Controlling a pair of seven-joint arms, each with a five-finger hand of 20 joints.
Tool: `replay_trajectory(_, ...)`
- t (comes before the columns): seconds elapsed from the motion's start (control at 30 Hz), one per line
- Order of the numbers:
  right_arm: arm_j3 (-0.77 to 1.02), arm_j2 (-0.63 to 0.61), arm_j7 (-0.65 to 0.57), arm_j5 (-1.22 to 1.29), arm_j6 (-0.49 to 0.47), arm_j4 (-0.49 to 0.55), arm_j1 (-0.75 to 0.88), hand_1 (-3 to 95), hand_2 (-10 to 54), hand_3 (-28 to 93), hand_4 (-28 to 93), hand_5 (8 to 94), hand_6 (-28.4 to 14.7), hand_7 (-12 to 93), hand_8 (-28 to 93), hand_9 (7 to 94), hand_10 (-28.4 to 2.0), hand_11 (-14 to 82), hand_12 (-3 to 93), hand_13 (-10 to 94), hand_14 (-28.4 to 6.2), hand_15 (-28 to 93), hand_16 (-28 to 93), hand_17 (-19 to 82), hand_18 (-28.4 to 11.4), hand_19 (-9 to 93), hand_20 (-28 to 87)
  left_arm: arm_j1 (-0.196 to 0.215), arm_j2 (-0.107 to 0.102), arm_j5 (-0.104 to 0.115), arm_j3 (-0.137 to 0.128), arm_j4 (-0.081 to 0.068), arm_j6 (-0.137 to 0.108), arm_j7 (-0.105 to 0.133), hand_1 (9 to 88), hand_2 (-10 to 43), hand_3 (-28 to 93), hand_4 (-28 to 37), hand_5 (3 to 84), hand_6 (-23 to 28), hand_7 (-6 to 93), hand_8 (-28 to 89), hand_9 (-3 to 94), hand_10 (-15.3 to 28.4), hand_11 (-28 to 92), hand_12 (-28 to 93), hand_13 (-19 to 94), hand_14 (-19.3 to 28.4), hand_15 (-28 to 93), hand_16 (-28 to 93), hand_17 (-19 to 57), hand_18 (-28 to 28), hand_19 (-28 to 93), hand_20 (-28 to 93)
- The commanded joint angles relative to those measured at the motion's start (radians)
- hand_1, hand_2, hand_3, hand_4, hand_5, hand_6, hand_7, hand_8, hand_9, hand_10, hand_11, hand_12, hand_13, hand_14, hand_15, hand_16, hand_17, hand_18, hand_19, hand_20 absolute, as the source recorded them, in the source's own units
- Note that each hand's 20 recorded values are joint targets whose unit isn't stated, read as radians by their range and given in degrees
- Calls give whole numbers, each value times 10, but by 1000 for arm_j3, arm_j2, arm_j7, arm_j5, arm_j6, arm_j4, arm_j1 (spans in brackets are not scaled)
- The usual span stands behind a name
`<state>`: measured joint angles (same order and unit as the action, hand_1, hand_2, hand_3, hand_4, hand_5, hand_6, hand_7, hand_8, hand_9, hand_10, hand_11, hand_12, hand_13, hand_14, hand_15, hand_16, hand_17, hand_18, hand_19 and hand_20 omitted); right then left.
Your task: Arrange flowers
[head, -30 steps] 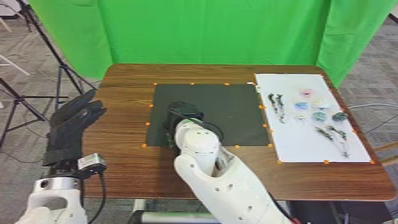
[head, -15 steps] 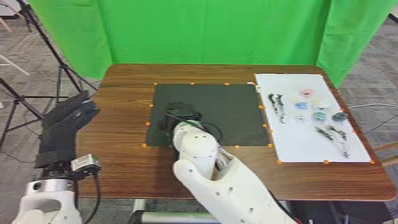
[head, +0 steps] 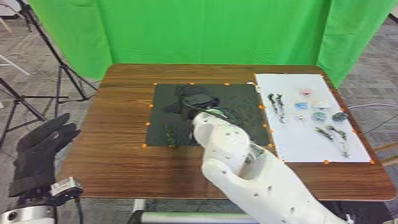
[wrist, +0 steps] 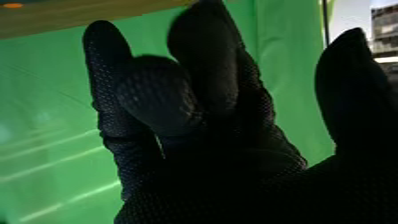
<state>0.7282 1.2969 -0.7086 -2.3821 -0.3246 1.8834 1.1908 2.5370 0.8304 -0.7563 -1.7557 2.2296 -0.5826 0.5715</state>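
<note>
Apparently, stem (head: 171, 136): laid on black mat (head: 238, 95); placement likely complete.
Right hand (wrist: 218, 182), left hand (head: 37, 159): fingers relaxed, empty.
Next move: probably white sheet (head: 298, 151), another stem (head: 282, 107).

My wrist box (head: 66, 189) is pale and block-shaped. Beyond the box, my left hand (head: 37, 155) is gloved in black; a black cable (head: 81, 212) runs below the box. Right of the box, my right arm (head: 271, 197) has rounded white shells, small dark spots and a black, finely dotted hand (head: 195, 96).
</note>
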Motion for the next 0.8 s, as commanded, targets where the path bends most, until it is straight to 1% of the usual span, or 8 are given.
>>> replay_trajectory(0.03, 50, -90, 106, 14, 21, 73, 77, 208, 138, 737, -179, 685, -91, 211, -94, 725, -202, 396, 206, 722, -169, 699, 170, 342, -267, 873, -183, 27, -31, 53, 12, 6, -35, 54, 242, 45, 825, -212, 408, 99, 176, -110, 374, 200, 371, 81, 251, 271, 622, -158, -90, 218, 572, 24)
replay_trajectory(0.2, 82, -163, 201, -4, 46, 110, 105, 193, 148, 761, -174, 666, -83, 208, -99, 681, -221, 299, 185, 653, -188, 679, 155, 282, -268, 837, -152, 43, -60, 79, 17, 6, -53, 80, 242, 46, 827, -211, 408, 98, 176, -110, 373, 200, 371, 81, 251, 271, 622, -158, -90, 218, 572, 25)
replay_trajectory(0.27, 123, -155, 266, 21, 33, 114, 140, 194, 152, 786, -178, 644, -77, 206, -105, 632, -230, 267, 185, 594, -200, 685, 139, 236, -266, 788, -96, 55, -64, 94, 14, 7, -57, 93, 243, 46, 828, -209, 408, 98, 177, -110, 373, 200, 370, 81, 251, 271, 622, -158, -90, 218, 572, 25)
replay_trajectory(0.33, 130, -174, 284, 4, 19, 126, 158, 193, 159, 798, -179, 633, -73, 214, -115, 606, -231, 255, 176, 569, -206, 689, 125, 216, -264, 761, -55, 49, -61, 91, 25, 6, -58, 92, 244, 45, 829, -209, 407, 98, 177, -109, 373, 200, 371, 81, 251, 271, 622, -158, -90, 218, 572, 25)
replay_trajectory(0.6, 68, -343, 156, -40, 150, 147, 90, 179, 162, 815, -178, 609, -64, 204, -118, 565, -239, 207, 162, 531, -215, 674, 109, 190, -261, 745, -11, 65, -77, 111, 25, 11, -70, 120, 245, 46, 830, -207, 407, 98, 177, -109, 372, 199, 370, 81, 251, 271, 620, -158, -90, 218, 571, 26)
replay_trajectory(0.63, 67, -372, 129, -37, 165, 151, 84, 179, 159, 813, -178, 606, -66, 201, -118, 564, -239, 205, 163, 535, -213, 678, 110, 194, -260, 753, -6, 67, -71, 106, 21, 13, -67, 112, 245, 46, 829, -208, 407, 98, 176, -110, 372, 199, 370, 81, 250, 271, 621, -158, -90, 218, 571, 26)
replay_trajectory(0.67, 63, -398, 96, -30, 180, 154, 74, 179, 153, 810, -178, 596, -69, 196, -116, 564, -238, 204, 163, 542, -209, 687, 112, 201, -260, 762, -1, 73, -78, 116, 21, 13, -74, 125, 246, 46, 829, -208, 407, 98, 177, -109, 372, 199, 370, 81, 250, 271, 621, -158, -90, 218, 571, 26)
replay_trajectory(0.8, 167, -452, 19, 22, 162, 171, 124, 199, 122, 790, -179, 552, -94, 158, -101, 603, -226, 272, 185, 600, -179, 752, 136, 255, -252, 819, 10, 91, -88, 122, 7, 20, -80, 129, 247, 45, 830, -207, 406, 98, 177, -109, 372, 199, 370, 81, 250, 271, 621, -157, -90, 217, 571, 26)
